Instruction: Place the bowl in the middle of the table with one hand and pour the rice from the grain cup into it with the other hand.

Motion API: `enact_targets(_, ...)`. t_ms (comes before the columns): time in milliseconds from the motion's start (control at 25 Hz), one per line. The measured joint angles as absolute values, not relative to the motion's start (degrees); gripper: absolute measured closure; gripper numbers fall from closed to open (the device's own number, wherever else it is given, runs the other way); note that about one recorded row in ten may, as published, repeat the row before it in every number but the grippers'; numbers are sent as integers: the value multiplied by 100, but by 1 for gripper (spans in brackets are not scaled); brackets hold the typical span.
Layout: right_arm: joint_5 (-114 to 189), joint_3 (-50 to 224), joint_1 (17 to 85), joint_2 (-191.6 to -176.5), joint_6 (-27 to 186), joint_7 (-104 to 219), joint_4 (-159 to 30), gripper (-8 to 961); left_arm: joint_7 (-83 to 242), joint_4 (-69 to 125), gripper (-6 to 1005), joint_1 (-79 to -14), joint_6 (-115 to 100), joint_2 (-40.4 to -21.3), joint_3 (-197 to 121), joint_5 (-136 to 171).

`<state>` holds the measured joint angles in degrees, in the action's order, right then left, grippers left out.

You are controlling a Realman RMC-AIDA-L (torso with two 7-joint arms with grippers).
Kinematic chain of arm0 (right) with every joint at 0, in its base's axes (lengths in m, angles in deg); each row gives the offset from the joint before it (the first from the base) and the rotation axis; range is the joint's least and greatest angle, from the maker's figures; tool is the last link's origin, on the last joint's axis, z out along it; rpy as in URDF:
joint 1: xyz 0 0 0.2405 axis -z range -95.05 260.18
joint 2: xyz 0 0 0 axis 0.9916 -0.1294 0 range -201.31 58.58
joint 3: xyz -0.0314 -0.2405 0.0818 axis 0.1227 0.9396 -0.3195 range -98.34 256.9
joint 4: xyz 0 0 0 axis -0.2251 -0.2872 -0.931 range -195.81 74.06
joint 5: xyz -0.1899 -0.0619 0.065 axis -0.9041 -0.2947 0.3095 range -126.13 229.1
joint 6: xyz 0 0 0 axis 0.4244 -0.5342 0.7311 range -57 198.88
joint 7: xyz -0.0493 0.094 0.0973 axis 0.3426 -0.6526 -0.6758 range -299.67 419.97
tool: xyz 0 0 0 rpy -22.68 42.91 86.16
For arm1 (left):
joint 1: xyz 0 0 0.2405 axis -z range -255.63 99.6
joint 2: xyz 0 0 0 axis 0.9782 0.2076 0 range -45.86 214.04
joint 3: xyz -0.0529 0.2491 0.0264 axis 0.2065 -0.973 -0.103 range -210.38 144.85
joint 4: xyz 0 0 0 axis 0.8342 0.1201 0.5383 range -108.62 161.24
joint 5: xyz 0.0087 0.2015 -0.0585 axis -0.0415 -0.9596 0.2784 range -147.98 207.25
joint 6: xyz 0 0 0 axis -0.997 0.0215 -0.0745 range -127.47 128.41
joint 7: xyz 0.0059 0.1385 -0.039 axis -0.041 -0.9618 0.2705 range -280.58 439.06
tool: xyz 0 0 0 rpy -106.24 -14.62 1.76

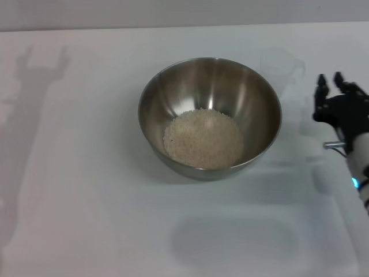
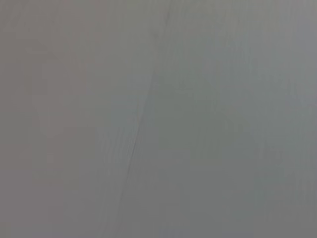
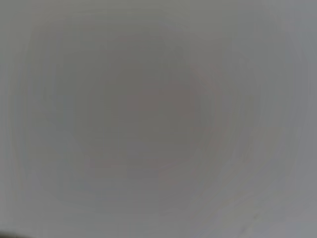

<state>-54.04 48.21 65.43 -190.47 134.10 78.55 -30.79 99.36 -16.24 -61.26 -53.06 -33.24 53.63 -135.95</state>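
In the head view the stainless-steel mixing bowl (image 1: 210, 118) sits about midway across the white table (image 1: 86, 190), somewhat nearer the far edge than the near one; it stands upright, and that central spot looks like the place the task wants. A loose heap of rice (image 1: 203, 138) covers the bottom of it, off-white and fairly level; so the pour seems done, or nearly so. Just beyond the bowl's rim, toward the far right corner, the translucent grain cup (image 1: 282, 68) stands on the table, faint against the white; I cannot tell whether any grains remain in it. The right gripper (image 1: 330, 86) hovers near the right edge, clear of both cup and bowl, its two black fingers pointing up and away with a gap between them and nothing held; I judge that it stands there because the cup is already set down. The left gripper is out of sight; only a shadow of an arm (image 1: 34, 75) falls toward the far left corner.

The left wrist view gives only a plain grey surface with a faint line across it; no bowl, cup or fingers.

The right wrist view shows a plain pale surface, and none of the task's things.
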Motion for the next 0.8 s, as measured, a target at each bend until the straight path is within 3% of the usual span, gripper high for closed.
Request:
enact_targets(360, -5382, 4617, 6828, -19041, 15259, 7848, -3042, 696, 9902, -1576, 140, -6132, -5309, -3336, 5363, -13595)
enact_targets(800, -5674, 4306, 6015, -18912, 15679, 6484, -4086, 637, 9451, -1541, 140, -6124, -5322, -3382, 5340, -13594)
